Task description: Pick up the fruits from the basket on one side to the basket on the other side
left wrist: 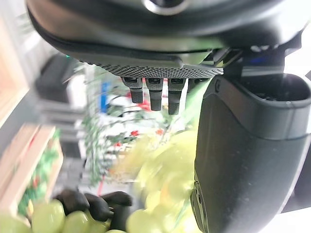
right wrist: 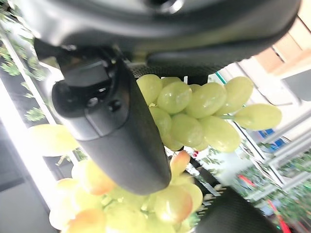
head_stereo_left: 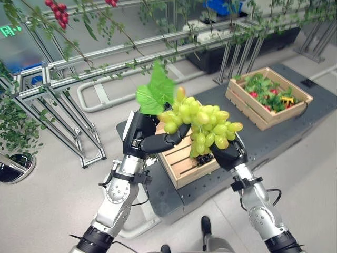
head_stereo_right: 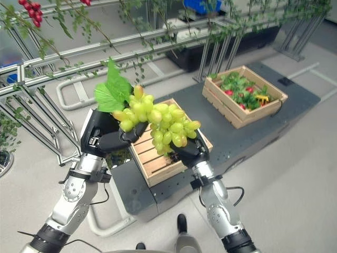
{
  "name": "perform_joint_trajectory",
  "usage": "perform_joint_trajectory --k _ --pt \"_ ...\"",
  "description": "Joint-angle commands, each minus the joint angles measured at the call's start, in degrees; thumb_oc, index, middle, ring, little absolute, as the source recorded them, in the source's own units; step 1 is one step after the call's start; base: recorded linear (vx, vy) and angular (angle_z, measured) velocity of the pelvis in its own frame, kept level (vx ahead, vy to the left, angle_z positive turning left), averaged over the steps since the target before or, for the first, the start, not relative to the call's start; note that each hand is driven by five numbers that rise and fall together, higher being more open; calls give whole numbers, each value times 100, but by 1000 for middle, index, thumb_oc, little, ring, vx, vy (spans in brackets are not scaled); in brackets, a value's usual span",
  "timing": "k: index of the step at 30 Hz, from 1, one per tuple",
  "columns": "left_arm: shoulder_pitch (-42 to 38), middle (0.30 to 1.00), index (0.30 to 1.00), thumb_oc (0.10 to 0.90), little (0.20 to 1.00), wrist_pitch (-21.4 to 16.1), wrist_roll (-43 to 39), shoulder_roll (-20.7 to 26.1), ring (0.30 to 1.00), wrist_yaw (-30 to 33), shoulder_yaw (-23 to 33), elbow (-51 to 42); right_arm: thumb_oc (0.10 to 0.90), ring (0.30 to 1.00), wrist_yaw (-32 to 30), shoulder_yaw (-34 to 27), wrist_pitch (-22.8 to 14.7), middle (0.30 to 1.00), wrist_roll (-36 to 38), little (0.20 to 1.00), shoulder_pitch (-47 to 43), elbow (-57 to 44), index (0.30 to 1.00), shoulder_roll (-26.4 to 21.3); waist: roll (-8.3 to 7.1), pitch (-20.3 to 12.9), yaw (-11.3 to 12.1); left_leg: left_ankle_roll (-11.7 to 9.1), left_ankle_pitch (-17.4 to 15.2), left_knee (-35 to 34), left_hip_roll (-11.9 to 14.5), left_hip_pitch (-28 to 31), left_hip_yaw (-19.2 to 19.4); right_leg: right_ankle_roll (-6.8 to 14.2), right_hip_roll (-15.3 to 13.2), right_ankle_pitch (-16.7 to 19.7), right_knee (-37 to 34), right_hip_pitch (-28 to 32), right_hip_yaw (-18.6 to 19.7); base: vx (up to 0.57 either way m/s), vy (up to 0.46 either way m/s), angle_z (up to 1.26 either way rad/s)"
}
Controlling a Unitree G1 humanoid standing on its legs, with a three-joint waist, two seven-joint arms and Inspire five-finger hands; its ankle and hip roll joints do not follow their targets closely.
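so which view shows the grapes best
The left eye view: the whole grapes bunch with its leaf, held in the right hand. The right eye view matches it; the wrist views catch only close partial berries.

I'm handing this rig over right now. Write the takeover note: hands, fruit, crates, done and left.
Left hand: open by the grape bunch at its leafy end.
Right hand: cupping the bunch from below, fingers curled on it.
Bunch is in the air above the near crate.
Far crate holds red fruit and leaves.
Done: grapes lifted.
Left: carry them to the other crate, set down, release.
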Motion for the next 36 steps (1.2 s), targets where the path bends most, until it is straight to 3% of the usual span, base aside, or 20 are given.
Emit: perform_joint_trajectory --k 1,4,5,9,12,16,18,19,20,22,23,24,29,33,36 --pt "-344 900 900 800 900 -493 -481 90 900 -47 770 -350 400 300 59 -533 -1078 300 512 300 -765 -580 300 390 -42 -446 183 148 83 -78 -438 -450 -501 228 -349 7 -219 754 -234 -110 -95 -45" --pt "-443 900 900 800 900 -412 -661 -4 900 -53 777 -255 400 300 -19 -431 -1047 300 522 300 -941 -537 300 550 -50 -537 323 92 170 -78 -283 -520 -170 189 -419 -331 0 1033 -672 -119 -212 -65" --pt "-451 900 900 800 900 -352 -710 -68 900 35 819 -219 400 300 -82 -390 -996 300 449 300 -928 -595 300 603 -135 -615 368 22 250 -78 -242 -566 -36 208 -348 -361 -493 1329 -796 -59 -214 -109" --pt "-397 900 900 800 900 -546 -590 -231 900 208 798 9 400 300 -162 -461 -909 300 191 300 -671 -721 300 623 -255 -677 223 -230 483 -78 -25 -729 36 106 4 -135 -1335 1492 -494 -66 -311 -124" --pt "-359 900 900 800 900 -710 -573 -313 900 372 941 127 400 300 -69 -659 -869 300 123 300 -508 -712 300 536 -300 -713 95 -359 599 -78 148 -806 57 -26 202 -164 -1433 1513 -394 -60 -254 -45" --pt "-315 900 900 800 900 -926 -1148 -417 900 196 1309 372 400 300 96 -1035 -804 300 154 300 -289 -698 300 309 -370 -756 -65 -428 632 -36 256 -839 -24 -195 374 -239 -1433 1465 -314 -29 -107 -23" --pt "-239 900 900 800 900 -858 -1327 -467 900 79 1367 304 400 300 222 -1121 -717 300 144 300 -178 -737 300 274 -397 -791 -88 -419 596 -10 246 -828 -372 -254 420 -239 -1433 1416 -109 14 12 -24" --pt "-164 900 900 800 900 -787 -1267 -513 900 37 1351 206 400 300 312 -1172 -609 300 194 300 -142 -763 300 248 -416 -813 -47 -387 553 38 184 -835 -967 -308 463 -220 -1433 1376 218 24 44 -43" --pt "-145 900 900 800 900 -789 -1220 -523 900 65 1335 176 400 300 332 -1180 -557 300 214 300 -143 -783 300 257 -422 -833 -38 -374 550 48 162 -851 -1131 -320 470 -205 -1433 1344 305 40 80 -59" --pt "-45 900 900 800 900 -710 -1124 -560 900 99 1256 31 400 300 307 -1171 -226 300 195 300 -198 -884 300 298 -421 -879 60 -301 425 145 -72 -831 -2049 -354 519 -159 -1433 1286 833 38 129 -72" --pt "-36 900 900 800 900 -669 -1154 -561 900 34 1254 20 400 300 261 -1168 -217 300 169 300 -205 -892 300 298 -420 -878 74 -294 407 160 -93 -826 -2097 -353 523 -155 -1433 1286 880 5 257 -99" --pt "39 900 900 800 900 -650 -1140 -555 900 14 1224 -121 400 300 237 -1054 -27 300 201 300 -317 -953 300 282 -390 -864 135 -224 333 250 -328 -813 -2605 -327 514 -82 -1433 1242 1252 -13 216 -90" --pt "29 900 900 800 900 -333 -1436 -492 900 -764 882 -270 400 300 -100 -908 -277 300 104 300 -210 -1059 300 287 -221 -774 -26 -100 237 52 -449 -592 -2283 -103 268 36 -1381 1172 1464 -51 349 -153" --pt "-120 900 900 800 900 -224 -1453 -383 900 -970 639 -293 400 300 -227 -905 -345 300 18 300 -199 -1099 300 271 -150 -707 -154 44 164 -4 -580 -536 -2065 110 41 179 -1192 882 1527 -93 346 -81" --pt "-236 900 900 800 900 -119 -1589 -273 900 -1088 591 -190 400 300 -188 -951 -157 300 169 300 -347 -1024 300 191 -158 -626 -241 93 28 -46 -691 -393 -1761 314 -185 684 -1320 549 1479 -79 202 -39"
